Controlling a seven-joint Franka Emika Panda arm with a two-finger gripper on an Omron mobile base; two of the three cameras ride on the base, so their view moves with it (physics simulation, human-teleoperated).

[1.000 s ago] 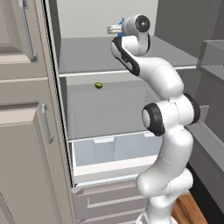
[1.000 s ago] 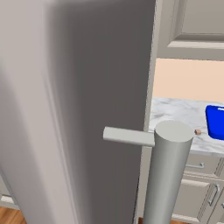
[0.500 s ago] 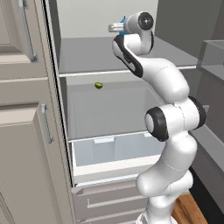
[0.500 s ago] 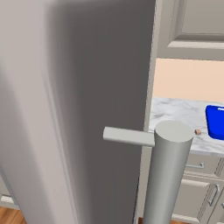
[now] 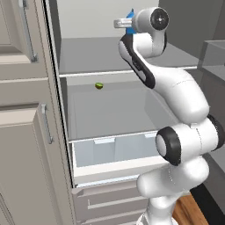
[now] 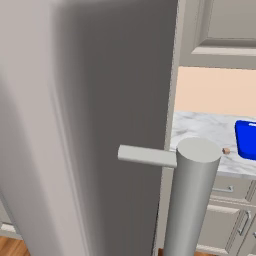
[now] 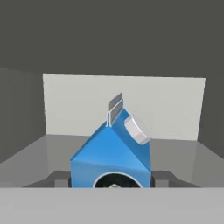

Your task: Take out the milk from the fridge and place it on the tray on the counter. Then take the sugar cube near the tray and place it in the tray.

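High in the fridge (image 5: 110,118), milk (image 7: 112,157) sits upright between gripper (image 7: 112,178) fingers, clamped; way out is toward the near side.

Hidden and cut-off parts
The milk (image 5: 129,22) is mostly hidden behind the arm; the tray (image 6: 246,140) is cut by the right edge.

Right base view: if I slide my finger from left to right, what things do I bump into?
Fridge door, then its grey handle post, then the tiny sugar cube on the counter, then the blue tray.
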